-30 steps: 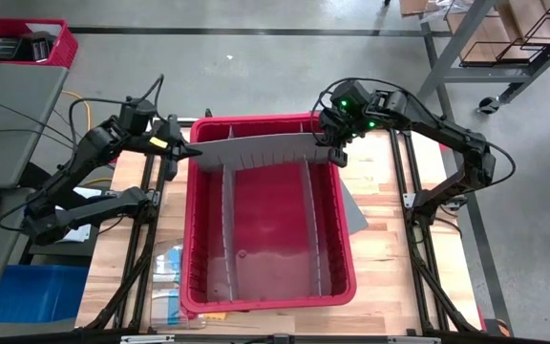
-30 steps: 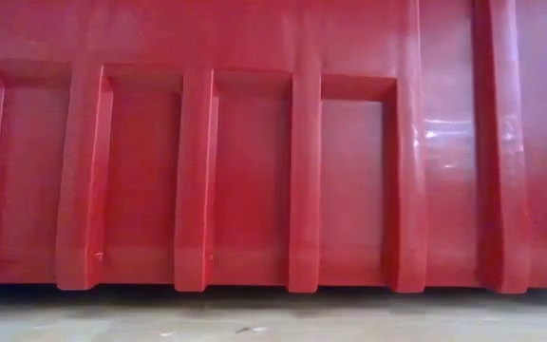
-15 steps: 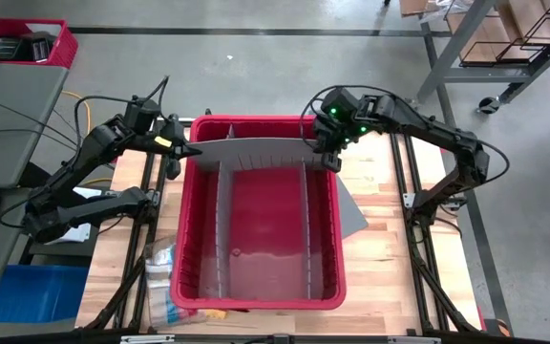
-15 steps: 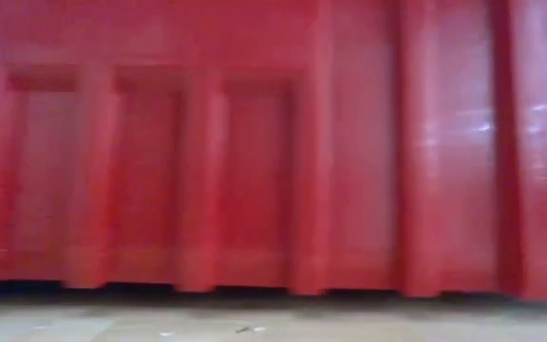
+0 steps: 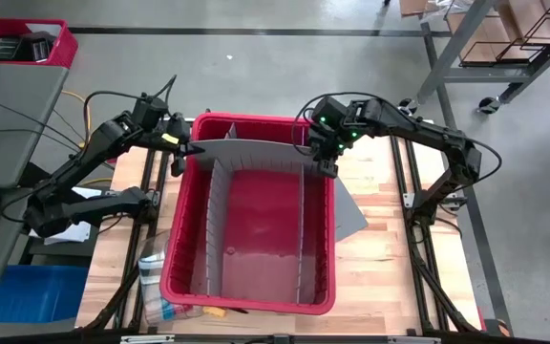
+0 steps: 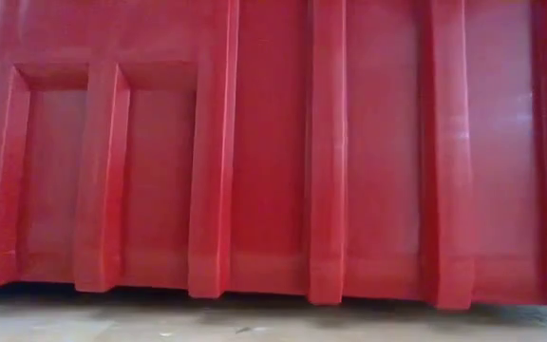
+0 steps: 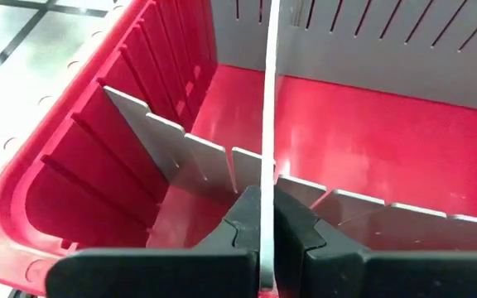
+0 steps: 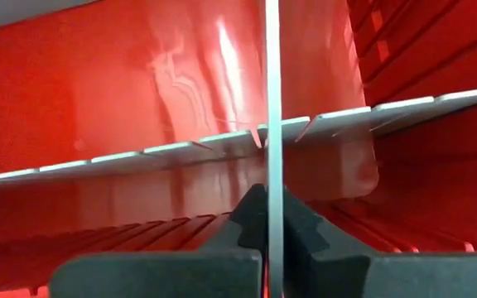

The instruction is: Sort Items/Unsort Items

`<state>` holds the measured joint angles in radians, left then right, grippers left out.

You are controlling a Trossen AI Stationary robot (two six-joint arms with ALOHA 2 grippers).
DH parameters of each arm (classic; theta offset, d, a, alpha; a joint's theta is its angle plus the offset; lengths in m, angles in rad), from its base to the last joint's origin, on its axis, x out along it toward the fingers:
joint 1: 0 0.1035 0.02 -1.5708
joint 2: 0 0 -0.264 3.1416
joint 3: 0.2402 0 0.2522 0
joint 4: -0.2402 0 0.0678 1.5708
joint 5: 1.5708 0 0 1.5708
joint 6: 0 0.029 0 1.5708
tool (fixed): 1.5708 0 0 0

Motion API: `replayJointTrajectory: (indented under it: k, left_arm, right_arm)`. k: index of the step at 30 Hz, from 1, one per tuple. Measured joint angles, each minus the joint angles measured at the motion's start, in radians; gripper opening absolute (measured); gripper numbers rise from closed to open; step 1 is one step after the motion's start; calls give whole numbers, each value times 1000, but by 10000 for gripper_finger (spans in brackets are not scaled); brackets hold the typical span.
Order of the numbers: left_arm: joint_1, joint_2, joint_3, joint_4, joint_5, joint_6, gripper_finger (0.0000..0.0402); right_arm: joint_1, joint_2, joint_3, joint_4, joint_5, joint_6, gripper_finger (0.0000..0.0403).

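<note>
Both dark arms reach inward toward each other, elbows bent and thrown out to the sides, wrists angled down. The left gripper is clamped tight — its two fingers press flat against either face of a thin grey panel that runs straight out ahead of it. The right gripper does the same at the panel's opposite end, fingers pinched on the sheet's edge — the two grippers face one another along it.
</note>
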<state>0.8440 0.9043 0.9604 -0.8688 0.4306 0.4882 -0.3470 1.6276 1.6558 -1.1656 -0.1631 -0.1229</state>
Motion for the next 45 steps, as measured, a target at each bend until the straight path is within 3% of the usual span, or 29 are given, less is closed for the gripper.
replayJointTrajectory:
  k: [11,22,27,31,36,40,45]
  left_arm:
    - [-1,3,2,-8,-10,-7,38]
    - [-1,1,79,-8,-7,-21,114]
    - [-1,-2,130,-18,0,-16,130]
    - [-1,-14,213,8,1,15,117]
    - [-1,-15,293,15,-21,45,68]
    - [-1,-13,274,19,-50,10,10]
    - [-8,10,209,35,-33,-39,3]
  right_arm:
    - [1,-1,0,2,0,76,13]
    - [9,-24,98,9,94,55,98]
    - [9,-24,145,-11,101,56,111]
    - [16,-25,208,-14,103,50,98]
    - [23,-25,263,-23,102,40,45]
    - [49,-25,259,-32,100,63,5]
    - [106,-26,188,47,129,100,1]
